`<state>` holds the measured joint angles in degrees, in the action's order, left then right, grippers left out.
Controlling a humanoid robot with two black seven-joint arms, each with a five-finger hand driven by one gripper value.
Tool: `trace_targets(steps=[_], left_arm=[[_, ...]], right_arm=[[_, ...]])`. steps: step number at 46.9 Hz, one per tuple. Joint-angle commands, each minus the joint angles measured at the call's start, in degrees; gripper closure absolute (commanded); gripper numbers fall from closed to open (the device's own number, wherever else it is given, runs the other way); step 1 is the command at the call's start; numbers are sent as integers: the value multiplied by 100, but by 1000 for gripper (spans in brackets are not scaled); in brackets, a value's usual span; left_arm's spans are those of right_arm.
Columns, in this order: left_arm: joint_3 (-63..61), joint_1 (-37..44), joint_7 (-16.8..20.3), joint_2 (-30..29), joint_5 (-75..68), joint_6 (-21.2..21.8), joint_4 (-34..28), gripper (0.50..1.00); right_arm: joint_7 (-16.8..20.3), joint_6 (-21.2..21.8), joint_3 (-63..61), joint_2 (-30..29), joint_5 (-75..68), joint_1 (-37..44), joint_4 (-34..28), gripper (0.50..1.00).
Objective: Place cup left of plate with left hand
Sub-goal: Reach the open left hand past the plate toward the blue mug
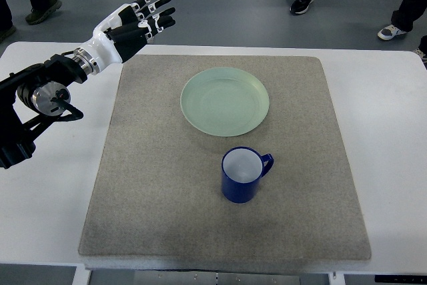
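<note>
Nearest the camera, a glossy blue ceramic cup (pixel 243 175) stands upright on the grey mat, just below the pale green round plate (pixel 225 101). Far left, the left hand (pixel 137 21) hovers with fingers spread, empty. Reaching and grasping the cup comes next.

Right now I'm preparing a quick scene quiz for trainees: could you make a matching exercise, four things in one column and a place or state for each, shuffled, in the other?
Things:
1. cup
2. plate
3. left hand
4. mat

Places or states:
A. pale green, empty, on the far half of the mat
B. grey, spread over the white table
C. blue, upright, nearer the camera than the plate
D. fingers spread, holding nothing, over the mat's far left corner

Pairs: 1-C, 2-A, 3-D, 4-B
</note>
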<state>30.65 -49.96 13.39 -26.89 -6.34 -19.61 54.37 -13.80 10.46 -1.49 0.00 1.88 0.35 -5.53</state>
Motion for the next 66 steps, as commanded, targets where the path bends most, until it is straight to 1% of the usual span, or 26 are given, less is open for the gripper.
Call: trace_targets(steps=[1,14,20,32,38,53,59,66], left_arm=[[-191,3,5,-132,1,-121,144,501],[-533,12,23,-581,-148,-587,671,501],[-630,38,76,-800,-605,-886,908,501],[-674,372,85,-1170,-1211,-1539,1356,501],[-666,522,102,-1240,-1528,-1539,1436,501],[-674,601,102,-1389,-1862,-1539,1515,501],[-648,654,111,-1337,-2258,-1539,1532,500],[-665,724,111,-1310,-2363,-1539,1646,501]], right_arm=[[0,0,0,0,-3,0,-1,568],[0,0,0,0,-3,0,-1,568],[0,0,0,0,-3,0,-1,568],[0,0,0,0,6,0,-1,568],[0,0,0,0,6,0,-1,568],[0,0,0,0,-3,0,-1,568],[0,0,0,0,6,0,-1,568],[0,0,0,0,-3,0,-1,568]])
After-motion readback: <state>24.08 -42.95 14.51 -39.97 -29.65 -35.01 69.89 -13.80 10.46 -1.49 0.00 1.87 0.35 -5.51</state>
